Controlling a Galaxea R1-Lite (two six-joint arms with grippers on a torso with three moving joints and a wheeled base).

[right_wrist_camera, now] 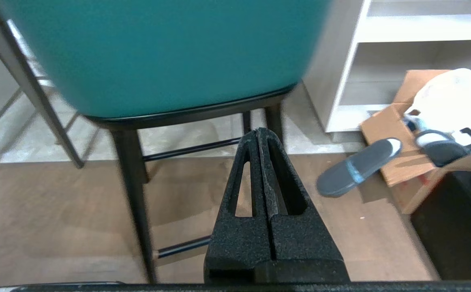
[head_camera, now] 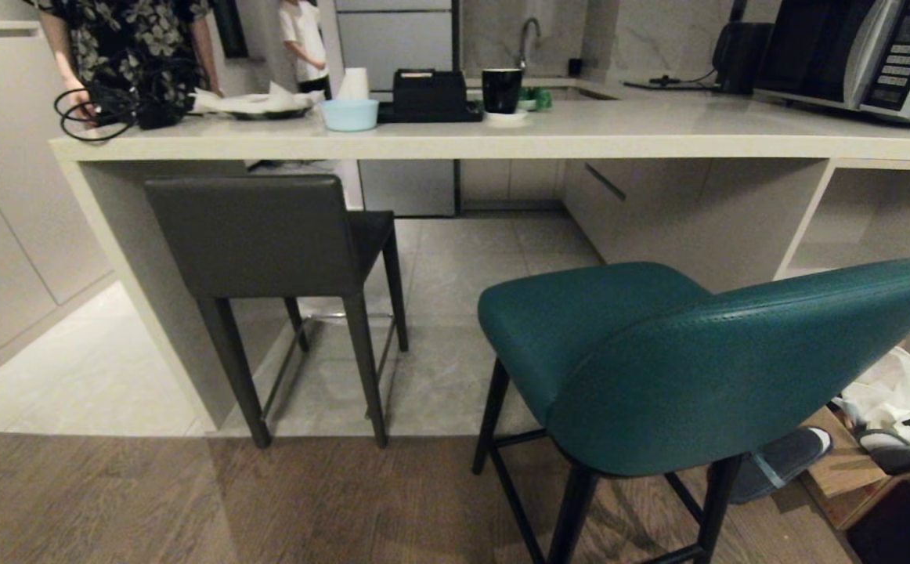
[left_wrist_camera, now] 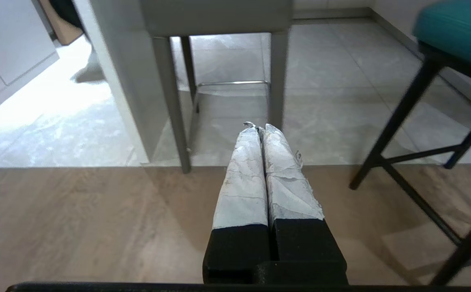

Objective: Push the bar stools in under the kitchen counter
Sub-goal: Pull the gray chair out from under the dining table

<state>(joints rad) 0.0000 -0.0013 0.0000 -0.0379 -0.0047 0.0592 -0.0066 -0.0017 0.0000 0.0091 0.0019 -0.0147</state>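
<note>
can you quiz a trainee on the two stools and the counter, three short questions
1. True or false: the teal stool is already tucked under the kitchen counter.
2. Which stool stands closer to the counter's end panel: (a) the dark grey stool or (b) the teal stool?
3. Fill in: the left gripper and the right gripper both have their jaws ____.

Key
1. False: it stands out on the wooden floor, backrest nearest the robot.
2. a: its seat sits partly under the counter.
3. Shut, holding nothing.
</note>
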